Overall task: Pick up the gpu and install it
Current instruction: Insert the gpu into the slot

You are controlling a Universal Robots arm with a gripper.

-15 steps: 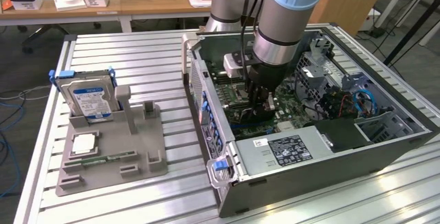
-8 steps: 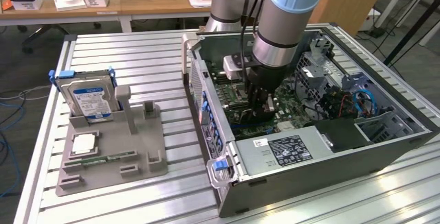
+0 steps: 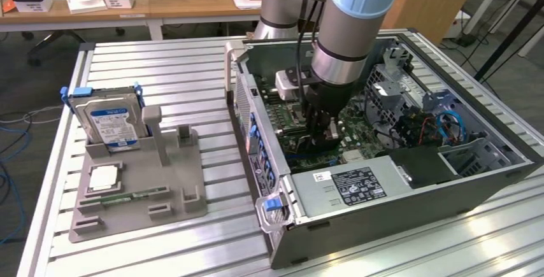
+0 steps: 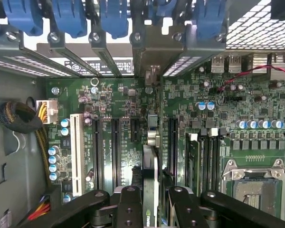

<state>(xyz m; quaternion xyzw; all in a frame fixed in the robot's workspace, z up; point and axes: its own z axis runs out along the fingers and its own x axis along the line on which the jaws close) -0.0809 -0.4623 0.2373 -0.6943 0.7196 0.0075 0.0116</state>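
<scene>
The gpu (image 4: 151,142) shows edge-on as a thin upright card. It runs down the middle of the green motherboard (image 4: 114,99), over a long black expansion slot, and its metal bracket end (image 4: 149,52) stops short of the rear slot openings of the case. My gripper (image 4: 154,202) is shut on the card's near edge, with one black finger (image 4: 130,204) on each side. In the exterior view the gripper (image 3: 323,134) reaches straight down inside the open computer case (image 3: 255,118), low over the motherboard.
A grey parts holder (image 3: 136,188) on the table at the exterior view's left carries a silver hard drive (image 3: 109,121), a memory stick (image 3: 127,195) and a square chip (image 3: 102,176). The case also holds a power supply (image 3: 357,184), blue slot latches (image 4: 69,19), a processor socket (image 4: 254,180) and cables (image 4: 19,118).
</scene>
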